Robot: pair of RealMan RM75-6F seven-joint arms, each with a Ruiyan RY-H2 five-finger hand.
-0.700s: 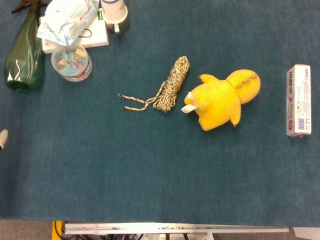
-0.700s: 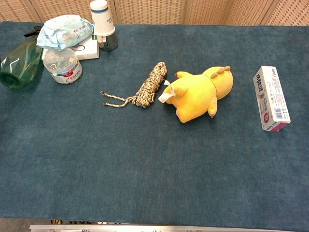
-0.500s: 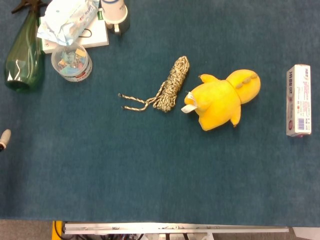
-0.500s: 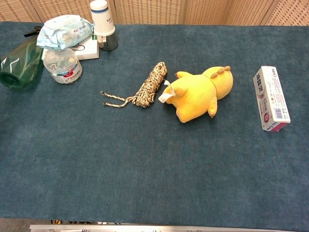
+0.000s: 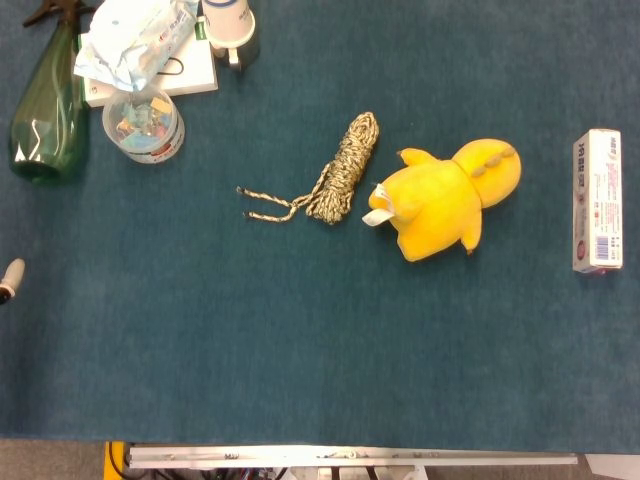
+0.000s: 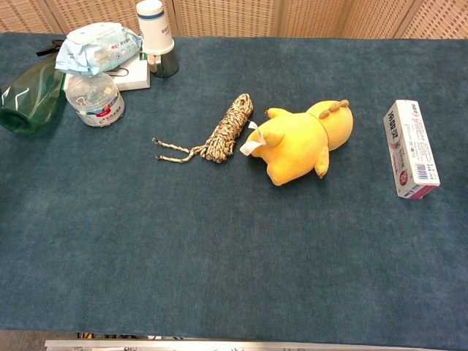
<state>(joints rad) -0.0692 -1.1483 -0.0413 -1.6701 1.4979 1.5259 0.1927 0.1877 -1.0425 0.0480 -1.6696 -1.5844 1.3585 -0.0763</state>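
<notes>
Only a pale fingertip of my left hand (image 5: 10, 278) shows, at the left edge of the head view, over bare blue cloth; it touches nothing I can see, and how its fingers lie is hidden. My right hand is in neither view. Mid-table, a yellow plush toy (image 5: 445, 200) (image 6: 300, 142) lies face down. Just left of the toy lies a coiled, speckled rope (image 5: 345, 170) (image 6: 227, 130), its two loose ends trailing left.
A boxed toothpaste (image 5: 597, 200) (image 6: 409, 148) lies at the right edge. At the back left are a green bottle (image 5: 45, 110) on its side, a clear tub of clips (image 5: 143, 125), a wipes pack (image 5: 130, 40) on a white box, and a white bottle (image 5: 230, 25).
The left fingertip has crept slightly further into the head view from the left edge. Nothing on the table has moved.
</notes>
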